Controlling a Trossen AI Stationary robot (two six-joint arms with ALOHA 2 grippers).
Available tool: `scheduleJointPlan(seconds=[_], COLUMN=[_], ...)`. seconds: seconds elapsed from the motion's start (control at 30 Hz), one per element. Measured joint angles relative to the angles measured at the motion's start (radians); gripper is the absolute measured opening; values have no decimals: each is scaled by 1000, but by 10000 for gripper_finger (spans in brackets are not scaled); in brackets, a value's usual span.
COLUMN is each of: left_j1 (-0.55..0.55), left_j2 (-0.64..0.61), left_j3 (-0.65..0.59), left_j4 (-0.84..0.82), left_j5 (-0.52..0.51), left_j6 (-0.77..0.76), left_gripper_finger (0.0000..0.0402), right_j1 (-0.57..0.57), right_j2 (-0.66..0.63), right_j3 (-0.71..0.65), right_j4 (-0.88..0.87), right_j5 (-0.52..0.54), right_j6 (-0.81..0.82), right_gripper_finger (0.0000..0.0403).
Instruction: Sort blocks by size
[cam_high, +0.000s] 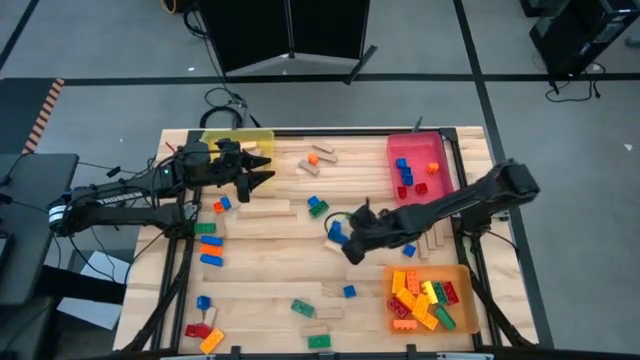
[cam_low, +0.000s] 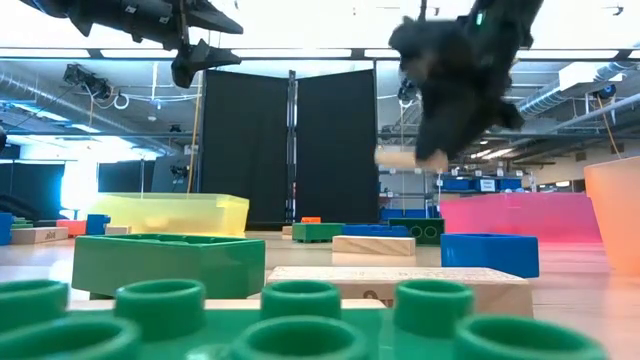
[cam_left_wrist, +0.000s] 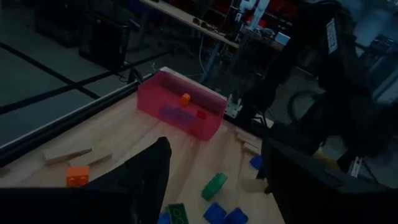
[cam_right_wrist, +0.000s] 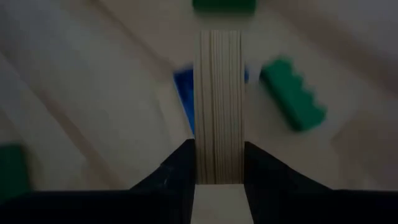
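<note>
Studded bricks in red, blue, green, orange and yellow and plain tan wooden blocks lie scattered over the wooden table (cam_high: 280, 290). Above the table's middle, my right gripper (cam_high: 350, 243) is shut on a tan wooden block (cam_right_wrist: 219, 106), which the low view shows in the air (cam_low: 405, 157). A blue brick (cam_right_wrist: 184, 93) and a green brick (cam_right_wrist: 292, 93) lie on the table beneath it. My left gripper (cam_high: 262, 170) hovers open at the far left beside the yellow tray (cam_high: 240, 140), with nothing between its fingers (cam_left_wrist: 152, 177). My right gripper pinches the wooden block between its two fingers (cam_right_wrist: 180, 168), one on each broad face, at the block's near end (cam_right_wrist: 219, 163). The fingers slant down from the table's right side and lie along the block, which sticks out ahead of them. The block is lifted clear of the table.
A red tray (cam_high: 420, 160) with a few bricks stands at the far right. An orange tray (cam_high: 430, 300) holding several bricks stands at the near right. Large green bricks (cam_low: 170, 262) and a wooden block (cam_low: 400, 283) lie close to the near edge.
</note>
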Motion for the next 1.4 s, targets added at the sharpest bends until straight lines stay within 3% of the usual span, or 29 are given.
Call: scheduleJointPlan(seconds=[0.13, 0.3, 0.63, 1.03, 1.4], left_j1=[0, 0, -38, -78, -78], left_j2=[2, 38, 239, 545, 734], left_j3=[0, 1, 24, 329, 500], left_j4=[26, 183, 455, 524, 522], left_j5=[0, 3, 81, 118, 228], left_j6=[-54, -94, -47, 129, 100], left_gripper_finger=[257, 257, 257, 257, 257], right_j1=[7, -17, -131, -244, -261], right_j2=[-91, -198, -357, -432, -432], right_j3=[0, 0, 1, 2, 2], right_j4=[1, 34, 258, 412, 494], right_j5=[87, 126, 126, 7, -39], right_j6=[-9, -97, -457, -732, -899], right_gripper_finger=[115, 115, 115, 115, 115])
